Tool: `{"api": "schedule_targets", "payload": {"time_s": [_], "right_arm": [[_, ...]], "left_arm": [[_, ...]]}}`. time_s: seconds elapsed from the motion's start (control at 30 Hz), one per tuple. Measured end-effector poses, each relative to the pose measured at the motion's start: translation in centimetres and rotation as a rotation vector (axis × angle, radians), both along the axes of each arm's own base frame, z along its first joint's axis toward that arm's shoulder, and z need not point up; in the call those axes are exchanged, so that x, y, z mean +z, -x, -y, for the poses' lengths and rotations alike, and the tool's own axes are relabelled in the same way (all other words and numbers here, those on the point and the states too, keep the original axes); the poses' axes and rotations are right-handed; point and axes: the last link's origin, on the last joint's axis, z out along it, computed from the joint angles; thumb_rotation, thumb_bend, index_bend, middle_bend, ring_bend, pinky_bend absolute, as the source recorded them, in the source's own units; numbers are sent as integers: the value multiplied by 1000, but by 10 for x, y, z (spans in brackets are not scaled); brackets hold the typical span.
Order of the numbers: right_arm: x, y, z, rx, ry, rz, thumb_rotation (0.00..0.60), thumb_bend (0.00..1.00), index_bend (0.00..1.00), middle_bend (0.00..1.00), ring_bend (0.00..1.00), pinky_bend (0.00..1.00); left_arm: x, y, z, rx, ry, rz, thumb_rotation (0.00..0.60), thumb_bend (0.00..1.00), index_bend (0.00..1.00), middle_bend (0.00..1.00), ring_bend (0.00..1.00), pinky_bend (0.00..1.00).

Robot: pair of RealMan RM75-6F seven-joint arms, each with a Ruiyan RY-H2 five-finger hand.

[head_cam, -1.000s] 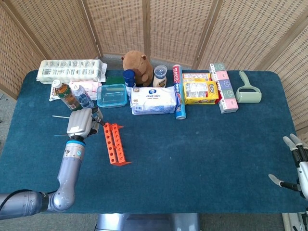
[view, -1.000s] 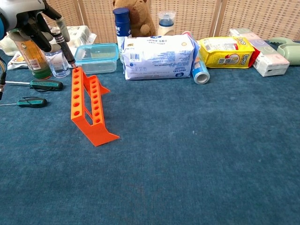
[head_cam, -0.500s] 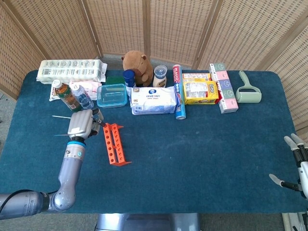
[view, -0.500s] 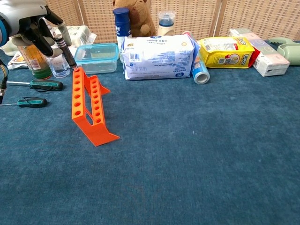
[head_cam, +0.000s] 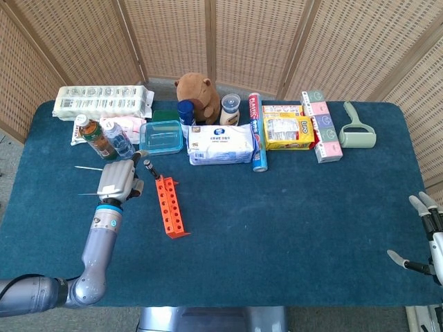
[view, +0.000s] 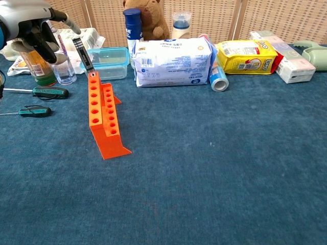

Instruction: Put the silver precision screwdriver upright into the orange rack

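Fingers (view: 43, 38) of left hand (head_cam: 118, 181) apart, off silver screwdriver (view: 82, 53), which stands in orange rack (view: 103, 119).

silver precision screwdriver (view: 82, 54) tilted, tip in orange rack (view: 103, 119)

— What are we seeing at the left of the frame?
— Our left hand (head_cam: 118, 181) is sitting just left of the orange rack (head_cam: 169, 207); the silver precision screwdriver (head_cam: 149, 168) is standing at the rack's upper end.
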Motion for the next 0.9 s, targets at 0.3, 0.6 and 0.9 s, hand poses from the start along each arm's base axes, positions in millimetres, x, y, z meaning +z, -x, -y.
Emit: {"api": "schedule_targets", "payload": {"time_s": [0.3, 0.6, 0.9], "right_arm": [[0, 0, 0, -1, 0, 1, 600, 1, 26, 0, 0, 0], [-1, -1, 0, 0, -3, -1, 600, 0, 26, 0, 0, 0], [-4, -1, 0, -2, -6, -11, 600, 0, 26, 0, 0, 0]], "left_arm": [[9, -8, 4, -61, -21, 51, 600, 406, 117, 972, 969, 931], [24, 7, 9, -55, -25, 59, 600, 378, 114, 972, 969, 931], [16, 35, 8, 5, 53, 93, 600, 378, 113, 967, 969, 931]]}}
